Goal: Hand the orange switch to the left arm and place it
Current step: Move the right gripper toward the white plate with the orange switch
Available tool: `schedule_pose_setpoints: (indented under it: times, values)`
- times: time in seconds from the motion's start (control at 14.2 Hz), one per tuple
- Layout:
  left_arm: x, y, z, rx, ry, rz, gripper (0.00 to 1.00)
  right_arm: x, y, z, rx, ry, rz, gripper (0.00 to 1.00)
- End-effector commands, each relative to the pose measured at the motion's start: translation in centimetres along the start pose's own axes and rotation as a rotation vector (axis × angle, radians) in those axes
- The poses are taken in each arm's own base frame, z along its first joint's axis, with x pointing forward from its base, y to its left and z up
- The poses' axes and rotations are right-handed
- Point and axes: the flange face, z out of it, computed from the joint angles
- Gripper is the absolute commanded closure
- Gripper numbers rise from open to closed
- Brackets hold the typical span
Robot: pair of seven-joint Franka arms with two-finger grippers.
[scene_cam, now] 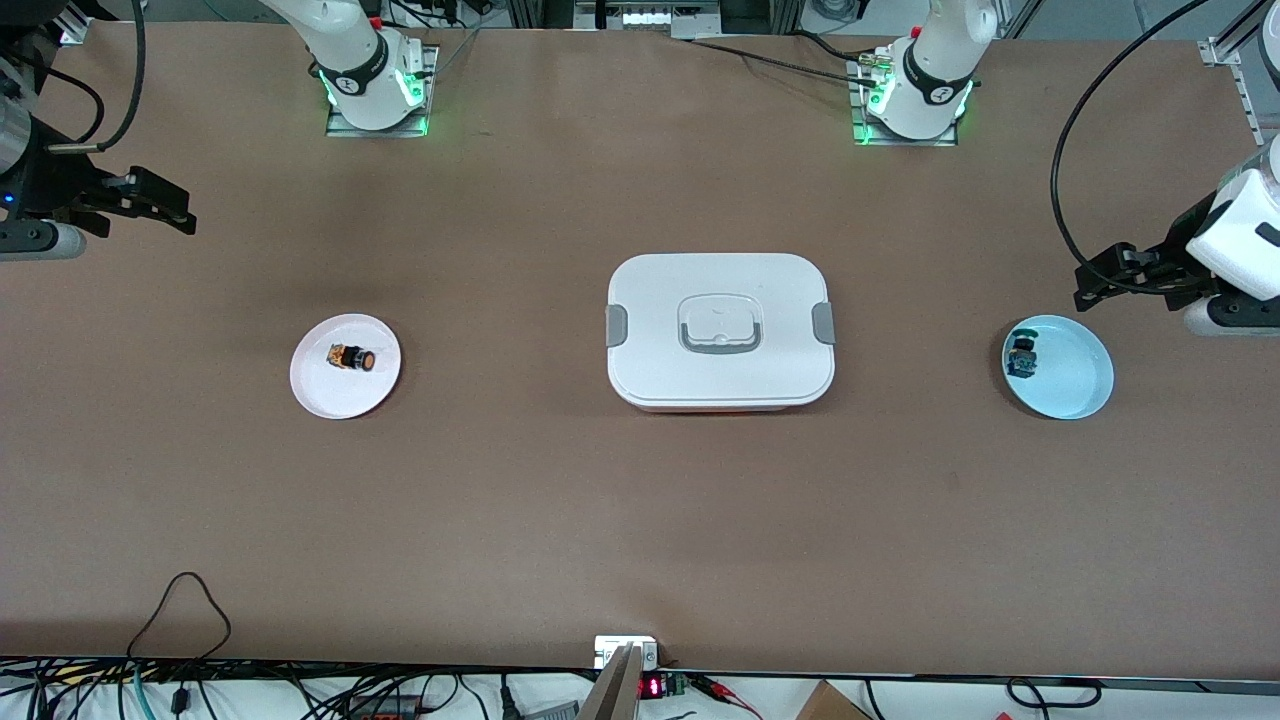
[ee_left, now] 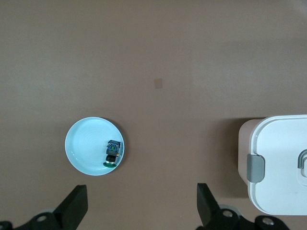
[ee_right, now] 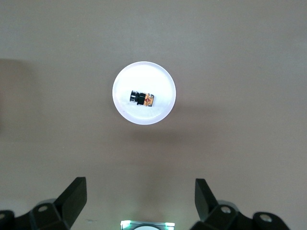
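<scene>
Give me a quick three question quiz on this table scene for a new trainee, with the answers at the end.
1. True or false: the orange switch lies on the pink plate.
2. Which thing sits on the table between the two plates?
A. a drawer
B. the box
C. a cup
3. Fill the gap: the blue-and-green switch lies on the ____ plate.

Key
1. True.
2. B.
3. Light-blue.

For reference: the right gripper and the left gripper both hang open, each near its own end of the table, holding nothing.
</scene>
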Motion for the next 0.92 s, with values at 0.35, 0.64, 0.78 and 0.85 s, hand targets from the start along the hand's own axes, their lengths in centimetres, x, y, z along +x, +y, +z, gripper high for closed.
schedule_pose_setpoints:
  times: [0.35, 0.64, 0.78, 0.85]
  values:
    - [-0.1, 0.9, -0.8, 0.018, 0.012, 0.036, 0.00, -0.1, 0.4, -0.2, -0.001, -0.014, 0.004, 0.00]
    - [0.2, 0.0, -0.5, 0.018, 0.010, 0.016, 0.00, 1.2, 0.3, 1.7, -0.016, -0.042, -0.006, 0.00]
    - [-0.3, 0.6, -0.6, 0.019, -0.017, 0.023, 0.00, 1.8, 0.3, 2.1, -0.021, -0.028, -0.002, 0.00]
    - [-0.4, 0.6, -0.4, 0.018, -0.025, 0.019, 0.00, 2.1, 0.1, 2.3, -0.022, -0.021, -0.004, 0.00]
